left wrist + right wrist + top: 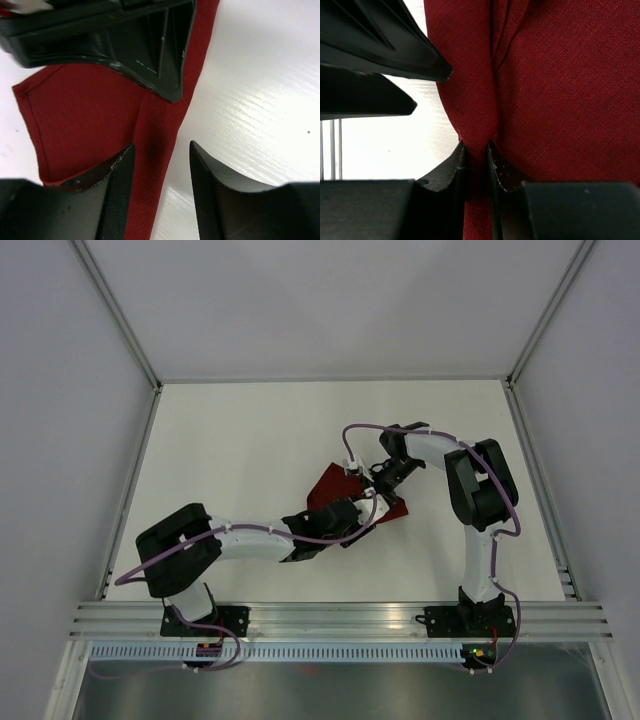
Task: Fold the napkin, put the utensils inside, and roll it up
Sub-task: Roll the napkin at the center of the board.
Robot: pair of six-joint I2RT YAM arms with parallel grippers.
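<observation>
Right gripper: I read it as clamped on the napkin. The two jaws are pressed in on a raised ridge of the dark red cloth, with only that pinched fold between them.

Cloth at the right jaws: the ridge runs straight ahead from the pinch as a soft crease. A broad, flat spread of fabric lies to one side of it and a narrower band to the other.

Left gripper: the jaws stand apart and grip nothing that I can see. A long folded strip of the napkin passes between them, close against one jaw. Bare white table shows between the strip's edge and the other jaw.

Ahead of the left jaws: the strip carries on forward and goes under the black body of the right gripper, which hangs just beyond the tips. To the side of the strip a wider hemmed flap of the napkin lies flat.

Grippers to each other: nearly nose to nose in the overhead view, both over the same cloth.

Napkin overall: mostly flat, with a strip folded along one side, near the middle of the table, partly hidden under both wrists.
</observation>
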